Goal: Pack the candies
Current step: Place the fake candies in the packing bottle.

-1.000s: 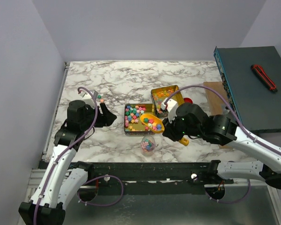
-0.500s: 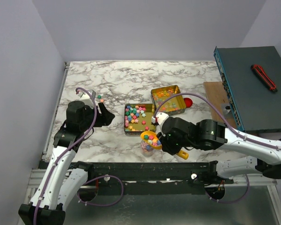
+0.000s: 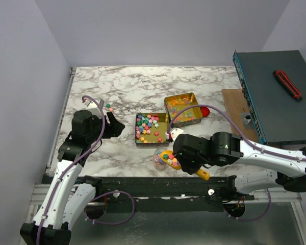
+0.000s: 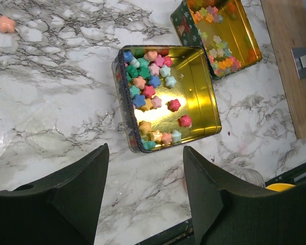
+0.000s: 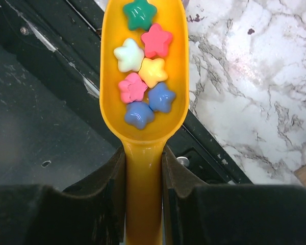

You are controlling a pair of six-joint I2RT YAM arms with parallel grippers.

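Over on the left, the left gripper [image 4: 145,204] hangs above the marble surface [image 3: 132,84] with its jaws spread and nothing between them. Just beyond it two loose candies [image 3: 109,107], one green and one orange, lie on the bare marble, apart from everything else.

Near the middle sits a square gold tin [image 4: 196,81], open. Star-shaped candies in pink, blue, green, red and orange are crowded along its left wall and near edge, and much of its shiny floor is showing. Behind it and to the right a second tin [image 3: 182,108] stands at an angle, with more sweets scattered inside.

In front of the first tin, close to the near edge, a small clear jar [image 3: 160,158] holds a few coloured pieces. The scoop [image 5: 109,61] lies with its bowl against that jar in the overhead view; I cannot tell whether it touches the rim. Seven candies rest in the bowl. The right gripper [image 5: 143,168] has its jaws pinching the scoop's handle from both sides.

Further right a red cap [image 3: 205,111] sits beside the second tin, near a wooden board [image 3: 234,109].
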